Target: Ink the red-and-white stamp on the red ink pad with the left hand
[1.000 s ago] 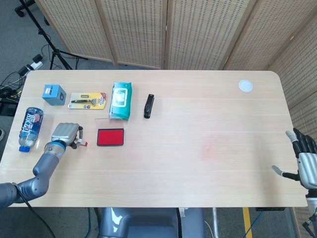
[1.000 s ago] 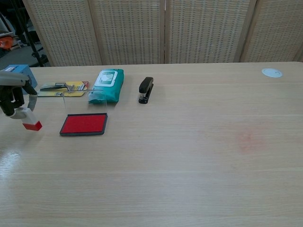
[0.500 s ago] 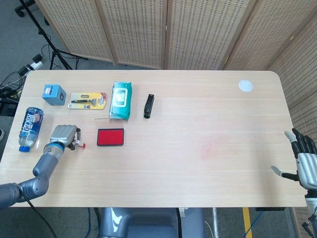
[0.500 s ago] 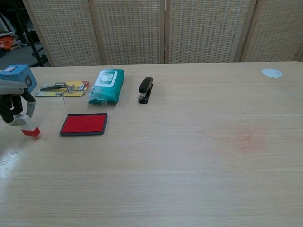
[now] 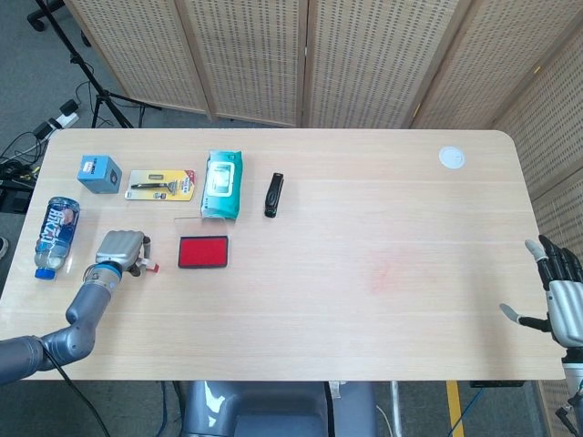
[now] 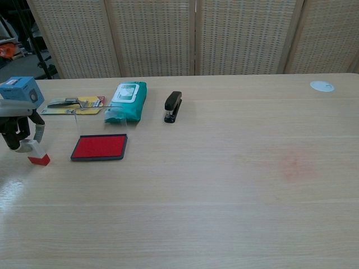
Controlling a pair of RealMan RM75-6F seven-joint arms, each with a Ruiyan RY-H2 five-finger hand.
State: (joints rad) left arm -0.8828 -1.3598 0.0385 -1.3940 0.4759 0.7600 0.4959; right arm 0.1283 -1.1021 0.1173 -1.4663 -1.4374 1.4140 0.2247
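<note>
Pinching the stamp (image 6: 37,154) near the table's (image 5: 364,300) front-left edge, the left robot hand (image 5: 120,248) keeps its fingers curled round the white upper part, with the red base tilted and low over the wood; whether the base touches the table cannot be told. The pad (image 5: 202,252) lies just beside this robot hand, toward the table's middle, its red face up and apart from the stamp. On the outer side of the left robot hand lies a bottle (image 5: 56,236) on its side. Beyond the left robot hand, farther from the robot, sit a razor pack (image 5: 161,185) and a blue box (image 5: 98,173); beyond the pad lie a wipes pack (image 5: 221,184) and a black stapler (image 5: 274,194). Well apart, at the table's front-right edge, the right robot hand (image 5: 557,298) hangs with fingers spread, holding nothing. A white disc (image 5: 451,157) lies far beyond it, near the back-right corner.
</note>
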